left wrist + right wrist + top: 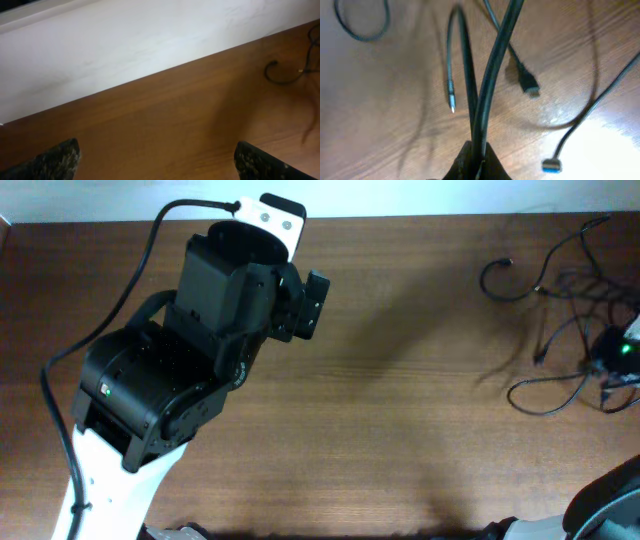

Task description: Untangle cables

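Note:
The cables (570,310) are thin black cords lying in a loose tangle at the right end of the wooden table. My right gripper (476,159) is shut on a pair of cable strands (487,75) and holds them above the table; in the overhead view it sits at the far right edge (625,355). Below it lie a thin jack plug (452,102), a black connector (530,89) and a blue-tipped USB plug (551,165). My left gripper (156,160) is open and empty over bare wood at the back left (312,305). One cable loop (280,75) shows far to its right.
The wooden table (400,420) ends at a white wall along its back edge (125,45). The left arm's bulky black body (180,370) covers the left part of the table. A thick black arm wire (150,250) arcs beside it.

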Controlling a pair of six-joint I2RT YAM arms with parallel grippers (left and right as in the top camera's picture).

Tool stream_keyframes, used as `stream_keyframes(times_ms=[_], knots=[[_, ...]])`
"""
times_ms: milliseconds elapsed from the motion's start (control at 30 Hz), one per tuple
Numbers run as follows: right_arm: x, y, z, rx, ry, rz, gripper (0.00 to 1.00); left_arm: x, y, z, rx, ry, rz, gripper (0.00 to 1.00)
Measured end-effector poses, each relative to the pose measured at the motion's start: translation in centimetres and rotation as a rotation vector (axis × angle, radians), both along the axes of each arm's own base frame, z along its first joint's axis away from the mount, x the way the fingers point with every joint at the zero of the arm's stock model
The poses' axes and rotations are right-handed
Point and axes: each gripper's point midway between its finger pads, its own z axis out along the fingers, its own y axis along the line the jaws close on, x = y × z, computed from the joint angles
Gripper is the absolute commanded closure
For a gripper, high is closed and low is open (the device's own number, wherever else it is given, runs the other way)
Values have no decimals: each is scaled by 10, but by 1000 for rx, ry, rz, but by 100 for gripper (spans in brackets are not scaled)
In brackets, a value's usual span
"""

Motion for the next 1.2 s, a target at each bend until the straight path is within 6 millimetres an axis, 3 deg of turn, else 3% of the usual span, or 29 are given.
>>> stream_keyframes(times_ms=[200, 533, 600, 633, 800, 900, 1000, 1133, 1200], knots=[[-13, 10, -44, 26, 38, 5, 96, 0, 0, 0, 0, 0, 0, 1], [-25, 18, -90, 9, 30, 24, 96, 0, 0, 0, 0, 0, 0, 1], [-25, 19, -93, 7, 26, 26, 90, 0, 0, 0, 0, 0, 0, 1], [-22, 18, -92, 1, 11, 31, 1, 0, 0, 0, 0, 0, 0, 1], [-4, 21, -83, 17, -84, 66, 1, -1, -3, -1, -8, 6, -16, 1], [13, 37, -71, 85, -184, 140, 1, -1, -4, -1, -9, 9, -19, 1], [21, 40, -56, 104, -212, 160, 1, -2, -3, -2, -8, 11, -19, 1], [43, 39, 7, 13, -318, 201, 1, -2, -3, -2, -8, 11, -20, 1], [56, 42, 55, -73, -398, 229, 1, -2, -3, -2, -8, 11, -19, 1]])
